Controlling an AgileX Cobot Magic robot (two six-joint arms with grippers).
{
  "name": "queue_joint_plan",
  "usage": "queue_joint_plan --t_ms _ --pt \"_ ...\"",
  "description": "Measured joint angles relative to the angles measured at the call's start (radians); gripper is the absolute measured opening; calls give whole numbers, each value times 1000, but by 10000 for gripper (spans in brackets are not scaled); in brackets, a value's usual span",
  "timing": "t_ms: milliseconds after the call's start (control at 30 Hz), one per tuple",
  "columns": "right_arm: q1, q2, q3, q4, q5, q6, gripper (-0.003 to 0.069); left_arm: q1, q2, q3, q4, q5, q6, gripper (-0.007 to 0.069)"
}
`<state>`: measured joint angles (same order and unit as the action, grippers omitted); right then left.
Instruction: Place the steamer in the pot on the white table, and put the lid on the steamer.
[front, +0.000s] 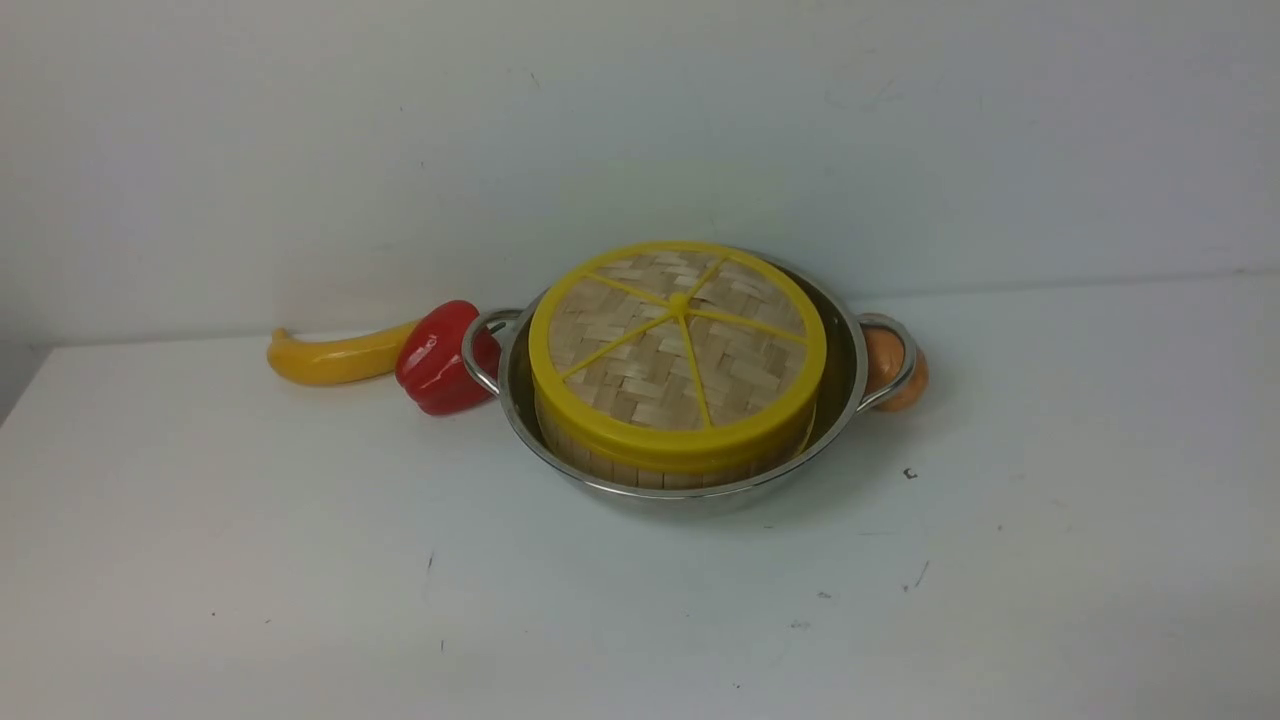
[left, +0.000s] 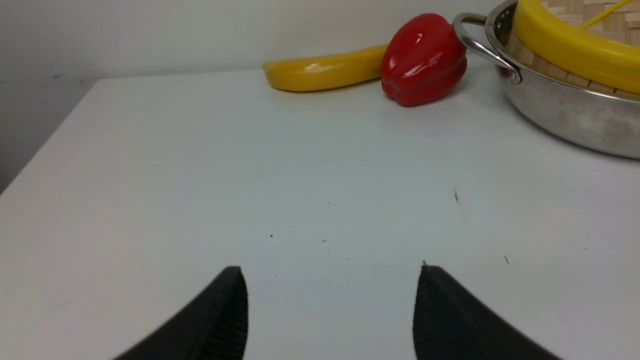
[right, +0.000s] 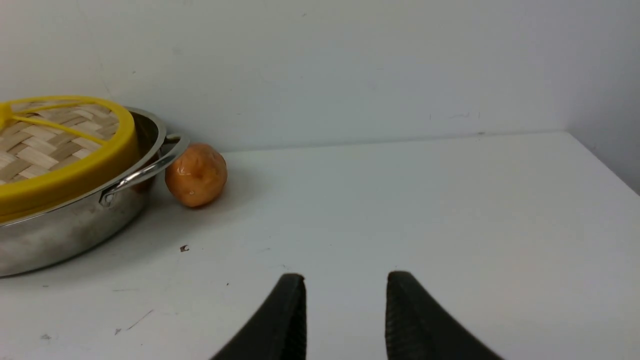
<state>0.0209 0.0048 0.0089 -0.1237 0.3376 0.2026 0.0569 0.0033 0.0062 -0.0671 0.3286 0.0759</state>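
The lid (front: 678, 350), a woven disc with yellow rim, spokes and knob, lies on the steamer (front: 650, 468), whose slatted side shows under it. The steamer sits inside the steel pot (front: 845, 385) on the white table (front: 300, 600). Its contents are hidden. The lid (left: 570, 45) and pot (left: 565, 112) show in the left wrist view, and the lid (right: 55, 145) and pot (right: 65, 232) in the right wrist view. My left gripper (left: 332, 272) is open and empty, off the pot's left. My right gripper (right: 345, 277) is open and empty, off its right. Neither shows in the front view.
A red bell pepper (front: 440, 358) touches the pot's left handle, with a yellow banana-like fruit (front: 335, 358) beside it. An orange ball (front: 893, 365) sits against the right handle. A wall stands behind the table; the table's right edge (right: 605, 160) shows in the right wrist view.
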Motion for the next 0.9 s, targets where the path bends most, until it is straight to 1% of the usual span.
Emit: queue_joint_plan --t_ms 900 --pt "0 0 0 3 0 -3 248 0 0 0 29 -8 2 416"
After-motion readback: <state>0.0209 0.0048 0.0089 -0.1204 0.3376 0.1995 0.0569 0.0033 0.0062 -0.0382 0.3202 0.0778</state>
